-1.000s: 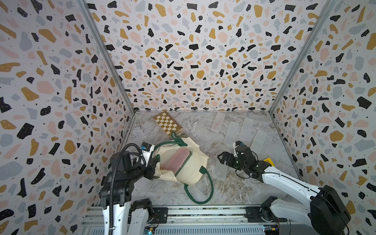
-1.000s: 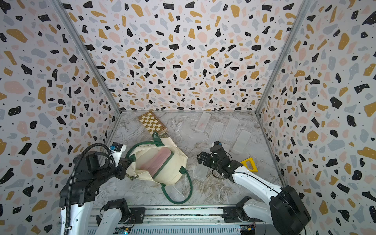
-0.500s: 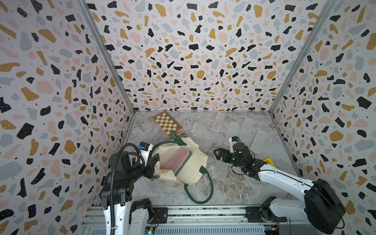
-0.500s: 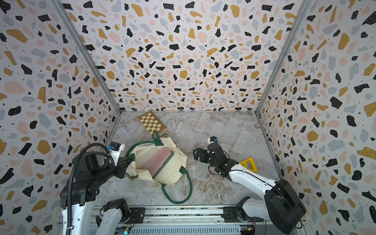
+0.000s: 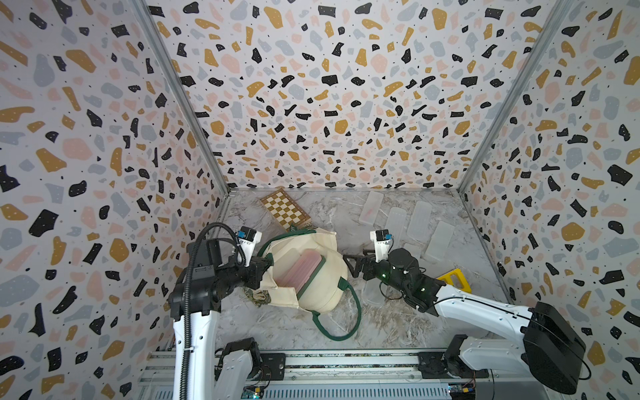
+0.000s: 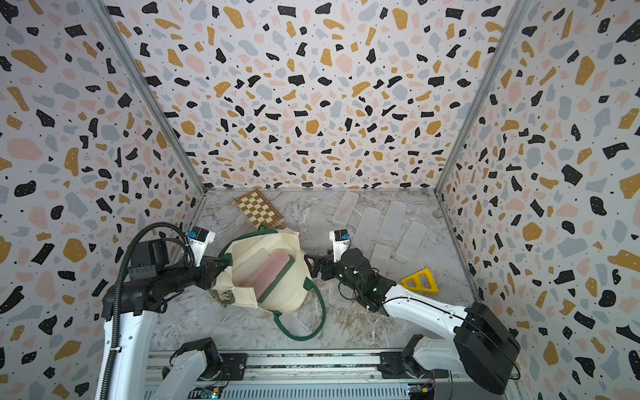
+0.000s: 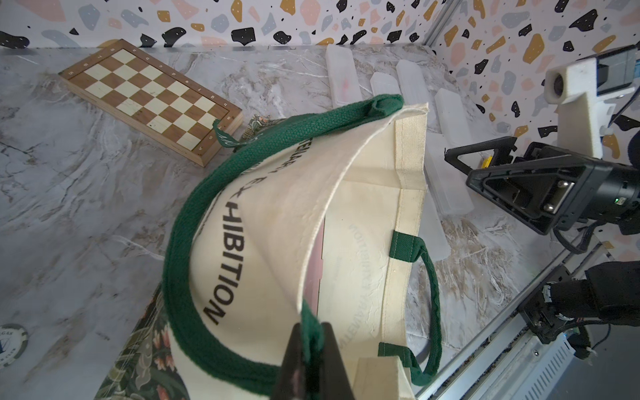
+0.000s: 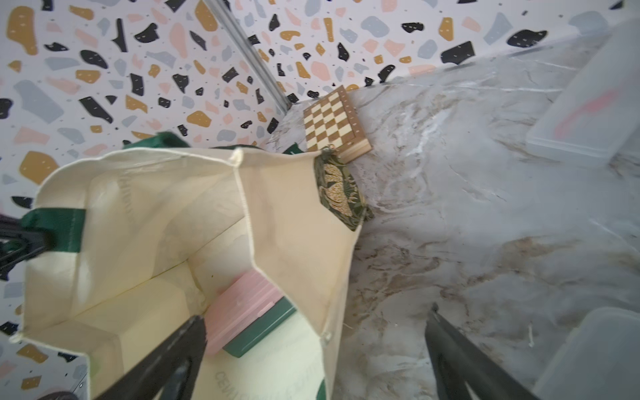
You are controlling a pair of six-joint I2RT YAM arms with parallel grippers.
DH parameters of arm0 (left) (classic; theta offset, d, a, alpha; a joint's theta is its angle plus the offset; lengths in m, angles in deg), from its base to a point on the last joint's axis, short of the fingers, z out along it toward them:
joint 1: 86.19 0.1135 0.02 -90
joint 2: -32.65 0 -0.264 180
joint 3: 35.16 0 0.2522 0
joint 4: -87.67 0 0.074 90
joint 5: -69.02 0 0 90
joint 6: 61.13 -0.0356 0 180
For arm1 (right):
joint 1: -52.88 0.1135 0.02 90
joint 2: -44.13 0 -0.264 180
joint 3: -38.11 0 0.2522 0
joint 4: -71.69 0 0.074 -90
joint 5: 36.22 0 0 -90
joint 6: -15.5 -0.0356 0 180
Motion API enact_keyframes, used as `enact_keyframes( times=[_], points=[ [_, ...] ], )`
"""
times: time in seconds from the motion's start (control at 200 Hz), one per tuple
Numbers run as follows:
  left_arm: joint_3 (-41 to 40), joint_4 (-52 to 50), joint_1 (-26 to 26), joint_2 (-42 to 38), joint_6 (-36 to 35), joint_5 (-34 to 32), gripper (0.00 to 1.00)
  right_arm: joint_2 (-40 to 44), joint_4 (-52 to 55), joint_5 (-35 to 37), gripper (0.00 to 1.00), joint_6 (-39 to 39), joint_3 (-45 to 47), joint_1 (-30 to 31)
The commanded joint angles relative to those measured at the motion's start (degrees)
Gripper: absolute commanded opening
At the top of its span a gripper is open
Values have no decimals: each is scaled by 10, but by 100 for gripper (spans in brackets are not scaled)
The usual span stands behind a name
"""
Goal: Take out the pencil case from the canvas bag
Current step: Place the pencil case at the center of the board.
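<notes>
A marble table (image 5: 277, 332) sat inside speckled walls (image 5: 329, 86). The canvas bag (image 5: 322, 291) lay at nine o'clock, a pink pencil case (image 5: 301, 269) inside. The left gripper (image 7: 311, 329) pinched its green strap (image 7: 180, 242); the right gripper (image 5: 349, 266) gaped wide. Only the left wrist view showed a poker chip (image 7: 10, 343).

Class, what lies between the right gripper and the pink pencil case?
The cream side wall of the canvas bag, seen in both top views.

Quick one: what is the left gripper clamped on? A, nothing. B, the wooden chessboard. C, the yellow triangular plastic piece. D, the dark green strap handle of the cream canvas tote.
D: in the left wrist view the left gripper is shut on the dark green strap handle at the rim of the cream canvas tote.
</notes>
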Motion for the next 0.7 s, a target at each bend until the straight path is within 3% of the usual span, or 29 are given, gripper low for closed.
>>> enact_keyframes(
  times=[0.0,0.36,0.696],
  points=[
    [22,-5,4,-3,-12,19,0,21,-26,6,100,36,-27,27],
    [79,-33,4,29,-18,28,0,12,10,14,100,72,-71,114],
    [97,-34,4,39,-15,24,0,-80,77,9,99,100,-149,180]
  ],
)
